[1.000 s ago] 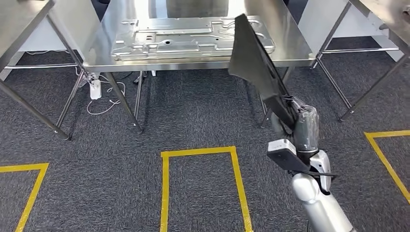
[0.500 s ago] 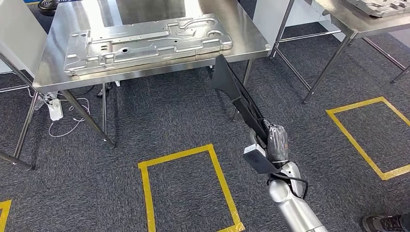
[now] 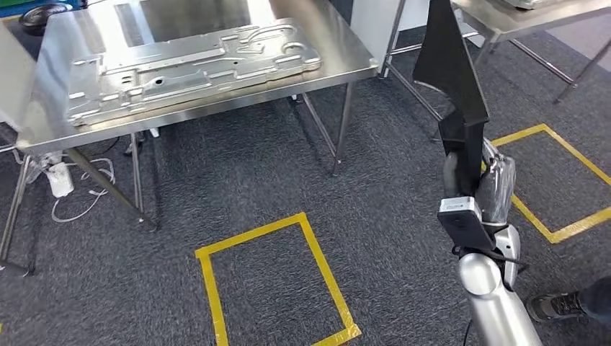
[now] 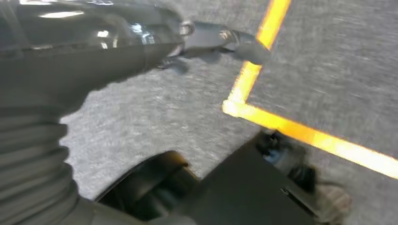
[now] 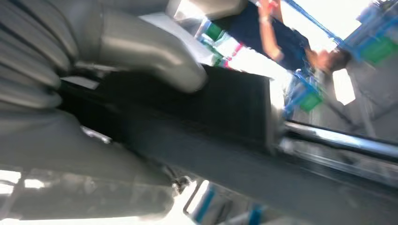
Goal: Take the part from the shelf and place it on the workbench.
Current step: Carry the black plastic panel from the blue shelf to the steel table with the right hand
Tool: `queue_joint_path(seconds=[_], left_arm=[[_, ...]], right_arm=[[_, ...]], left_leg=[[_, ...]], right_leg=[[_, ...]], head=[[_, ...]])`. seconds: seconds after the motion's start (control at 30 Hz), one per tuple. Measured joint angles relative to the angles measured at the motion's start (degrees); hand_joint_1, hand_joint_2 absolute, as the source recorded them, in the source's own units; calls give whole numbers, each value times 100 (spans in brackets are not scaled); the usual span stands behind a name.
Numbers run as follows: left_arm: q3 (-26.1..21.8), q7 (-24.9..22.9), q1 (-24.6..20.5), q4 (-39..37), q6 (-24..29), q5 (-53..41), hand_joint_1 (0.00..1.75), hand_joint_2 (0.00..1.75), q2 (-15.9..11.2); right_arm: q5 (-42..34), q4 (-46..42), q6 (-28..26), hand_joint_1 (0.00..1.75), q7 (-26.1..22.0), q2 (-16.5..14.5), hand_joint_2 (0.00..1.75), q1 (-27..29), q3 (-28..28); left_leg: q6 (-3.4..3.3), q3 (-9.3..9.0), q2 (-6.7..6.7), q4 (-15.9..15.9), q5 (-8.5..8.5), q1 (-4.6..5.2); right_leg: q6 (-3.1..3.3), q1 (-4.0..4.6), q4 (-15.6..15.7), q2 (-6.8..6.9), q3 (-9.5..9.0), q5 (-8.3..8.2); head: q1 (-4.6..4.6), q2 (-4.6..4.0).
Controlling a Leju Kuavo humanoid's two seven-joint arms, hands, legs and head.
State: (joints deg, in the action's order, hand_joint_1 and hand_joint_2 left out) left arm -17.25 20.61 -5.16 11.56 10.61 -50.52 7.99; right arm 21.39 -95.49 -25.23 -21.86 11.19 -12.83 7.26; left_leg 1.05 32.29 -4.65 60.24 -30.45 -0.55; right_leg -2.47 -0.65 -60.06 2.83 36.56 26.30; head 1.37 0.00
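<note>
We hold the black part (image 3: pixel 450 72) upright by its narrow lower end, our right hand (image 3: pixel 483 184) fingers wrapped around it, well right of the table (image 3: pixel 346 54). It looks stiff, light, top-heavy. Left fingers: cannot tell.

Panel (image 3: pixel 187 68) on workbench (image 3: pixel 339 40) (part (image 3: pixel 448 65) rightward).

There is one long flat black part (image 3: pixel 448 68). There are two shiny steel worktops, a near one (image 3: pixel 346 50) and a far one (image 3: pixel 519 18). One big silver metal plate (image 3: pixel 187 61) lies on the near worktop. Two yellow tape squares (image 3: pixel 270 281) (image 3: pixel 555 180) mark the grey carpet. One white power strip (image 3: pixel 59 180) lies there, and one dark shoe (image 3: pixel 551 306).
</note>
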Motion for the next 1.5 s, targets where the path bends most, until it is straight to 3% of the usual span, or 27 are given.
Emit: queue_joint_path(seconds=[0.07,0.13,0.2,0.23,0.27,0.3,0.37,0.4,0.43,0.5,0.57,0.63,0.7,0.73,0.77,0.8,0.83,0.9,0.97,1.0,1.1,1.23,1.5], left_arm=[[0,8,-2,0,-23,21,0,175,16],[-1,12,0,-1,-47,38,0,175,29],[-4,16,6,-4,-79,52,0,175,32],[-7,15,1,-6,-98,58,0,175,33],[-9,9,-7,-7,-118,61,0,175,33],[-10,-6,-14,-7,-139,62,0,175,34],[-13,-65,-10,-7,-214,66,0,175,33],[-14,-102,-3,-7,-270,75,0,175,31],[-17,-139,2,-9,-335,85,0,175,28],[-24,-183,-2,-13,-439,108,0,175,25],[-29,-200,-18,-13,-492,115,0,175,25],[-32,-207,-21,-13,-519,116,0,175,25],[-36,-209,-15,-13,-535,122,0,175,25],[-38,-210,-13,-13,-541,126,0,175,25],[-40,-210,-12,-13,-544,130,0,175,25],[-42,-210,-13,-13,-546,132,0,175,25],[-43,-209,-15,-13,-548,132,0,175,25],[-44,-205,-20,-13,-557,132,0,175,26],[-44,-198,-24,-13,-563,131,0,175,26],[-44,-196,-23,-13,-561,126,0,175,25],[-45,-198,-21,-13,-547,108,0,175,25],[-45,-203,-20,-13,-545,93,0,175,25],[-45,-210,-20,-13,-566,52,0,175,25]], right_arm=[[-284,-264,236,175,171,144,175,-189,-3],[-452,-490,378,175,255,253,175,-340,-1],[-485,-650,435,175,277,308,175,-422,8],[-487,-701,450,175,280,325,175,-436,18],[-486,-742,460,175,280,337,175,-438,29],[-486,-776,464,175,280,349,175,-439,40],[-484,-831,473,175,281,376,175,-451,58],[-483,-849,492,175,288,393,175,-473,68],[-483,-860,524,175,302,413,175,-514,83],[-486,-873,603,175,340,463,175,-611,116],[-486,-888,657,175,377,528,175,-668,154],[-465,-894,691,175,412,592,175,-723,195],[-434,-894,714,175,438,628,175,-781,231],[-422,-894,721,175,447,635,175,-796,247],[-420,-894,724,175,455,640,175,-798,262],[-418,-894,726,175,463,646,175,-797,277],[-420,-894,726,175,470,654,175,-798,289],[-454,-894,737,175,475,672,175,-805,302],[-537,-896,780,175,461,683,175,-815,315],[-579,-896,810,175,451,685,175,-812,327],[-616,-897,860,175,420,691,175,-778,367],[-519,-897,856,175,401,722,175,-749,410],[-314,-897,781,175,433,741,175,-693,448]], left_leg=[[47,-57,-34,-20,-31,-2],[81,31,148,258,-228,-25],[82,368,378,986,-579,-26],[81,551,425,1363,-710,-20],[77,667,445,1595,-745,-12],[70,687,451,1611,-665,-11],[54,472,509,1054,-263,-24],[46,328,627,684,-85,-38],[37,213,743,379,24,-55],[8,120,890,114,57,-54],[-50,102,818,72,71,-48],[-115,82,723,41,92,-67],[-148,74,624,31,95,-72],[-155,74,578,32,92,-71],[-157,73,540,32,88,-72],[-157,69,509,33,81,-75],[-150,61,486,34,73,-81],[-116,34,463,34,46,-91],[-62,27,455,34,22,-72],[-57,28,452,30,16,-50],[-95,-3,443,-26,29,-17],[-63,-48,441,-102,53,-15],[-64,-34,442,-76,55,28]], right_leg=[[70,-25,7,-98,-2,3],[158,-58,25,-182,-34,5],[215,-63,28,-267,-48,12],[228,-58,28,-318,-52,14],[230,-53,27,-375,-57,15],[230,-50,26,-437,-64,17],[222,-54,18,-564,-80,21],[207,-53,9,-624,-78,25],[184,-47,-8,-680,-65,26],[109,-53,-11,-783,-28,6],[37,-71,15,-822,-9,-19],[-1,-52,-171,-637,93,103],[-16,-38,-810,-414,398,421],[-22,-44,-1203,-377,585,571],[-28,-51,-1479,-362,720,639],[-32,-57,-1550,-354,760,600],[-34,-62,-1388,-348,685,460],[-35,-64,-623,-318,305,94],[-27,-41,-60,-298,16,-37],[-25,-43,31,-297,-30,-19],[-17,-65,65,-317,-42,-17],[16,-64,65,-322,-49,-4],[-7,-91,80,-315,-73,-23]], head=[[-80,0],[-145,0],[-228,0],[-257,0],[-274,0],[-287,0],[-310,0],[-322,0],[-326,0],[-321,0],[-313,0],[-265,0],[-175,0],[-132,0],[-100,0],[-71,0],[-45,0],[-7,0],[18,0],[12,0],[-83,0],[-191,0],[-274,0]])
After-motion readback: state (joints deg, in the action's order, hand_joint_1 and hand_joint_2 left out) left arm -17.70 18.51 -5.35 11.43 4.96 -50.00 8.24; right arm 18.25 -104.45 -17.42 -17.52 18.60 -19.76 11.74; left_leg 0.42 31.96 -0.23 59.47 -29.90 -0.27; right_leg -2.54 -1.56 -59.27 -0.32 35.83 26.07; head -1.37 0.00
